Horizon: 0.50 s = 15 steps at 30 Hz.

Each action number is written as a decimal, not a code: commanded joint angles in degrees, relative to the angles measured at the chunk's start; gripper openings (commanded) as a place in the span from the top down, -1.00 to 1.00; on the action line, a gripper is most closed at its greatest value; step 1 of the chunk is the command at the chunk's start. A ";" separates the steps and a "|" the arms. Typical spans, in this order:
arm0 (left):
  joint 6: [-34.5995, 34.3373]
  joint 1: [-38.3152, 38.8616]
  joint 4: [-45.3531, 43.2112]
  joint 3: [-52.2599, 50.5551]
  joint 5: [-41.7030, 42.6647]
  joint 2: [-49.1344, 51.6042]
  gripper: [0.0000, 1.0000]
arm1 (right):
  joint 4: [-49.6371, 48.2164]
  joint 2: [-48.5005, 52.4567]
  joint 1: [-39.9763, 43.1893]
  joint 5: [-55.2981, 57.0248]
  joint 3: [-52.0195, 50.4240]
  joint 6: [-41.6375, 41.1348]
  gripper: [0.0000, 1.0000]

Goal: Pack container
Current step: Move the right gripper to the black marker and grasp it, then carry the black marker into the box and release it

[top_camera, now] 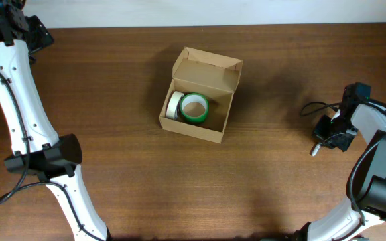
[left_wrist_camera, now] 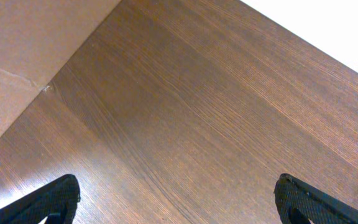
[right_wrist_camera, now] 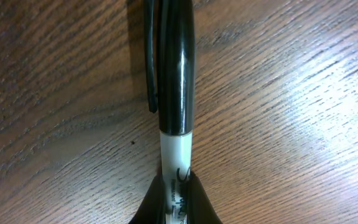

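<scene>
The container is a light-brown cardboard box at the table's middle, its flap lid standing open at the back. Inside it lie a green tape roll and a pale tape roll. My right gripper is at the far right, low over the table, well away from the box. In the right wrist view it is shut on the white barrel of a black-capped marker, whose pale end shows in the overhead view. My left gripper is open and empty over bare wood, at the far left corner.
The table's far edge runs against a white surface. A lighter brown flat surface fills the upper left of the left wrist view. A black cable loops beside the right wrist.
</scene>
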<state>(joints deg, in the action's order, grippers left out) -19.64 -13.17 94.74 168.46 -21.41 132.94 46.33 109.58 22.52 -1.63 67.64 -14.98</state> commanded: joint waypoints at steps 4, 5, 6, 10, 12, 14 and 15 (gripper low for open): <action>0.42 -0.28 0.07 -0.22 -0.22 -1.66 -0.99 | -0.68 1.68 0.04 -1.27 -0.09 -0.55 0.93; 0.44 -0.28 0.07 -0.22 -0.22 -1.66 -1.00 | -0.52 1.68 0.04 -1.57 0.20 -0.52 0.92; 0.44 -0.28 0.04 -0.22 -0.22 -1.66 -1.00 | -0.24 1.68 0.07 -2.34 1.01 -0.33 0.92; 0.42 -0.28 0.04 -0.22 -0.22 -1.66 -0.99 | 2.40 0.98 0.00 -6.40 6.97 3.43 0.92; 0.42 -0.28 0.07 -0.22 -0.22 -1.66 -1.00 | 5.49 0.24 -0.39 -6.99 12.59 4.87 0.92; 0.44 -0.28 0.07 -0.22 -0.22 -1.66 -1.00 | 10.36 -0.17 -1.22 -6.99 20.52 6.95 0.93; 0.42 -0.28 0.07 -0.22 -0.22 -1.66 -1.00 | 12.76 -0.17 -1.73 -6.99 24.39 7.80 0.93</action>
<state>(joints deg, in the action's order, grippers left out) -19.64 -13.17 94.74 168.46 -21.41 132.94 56.80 110.87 22.06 -6.44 82.30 -10.90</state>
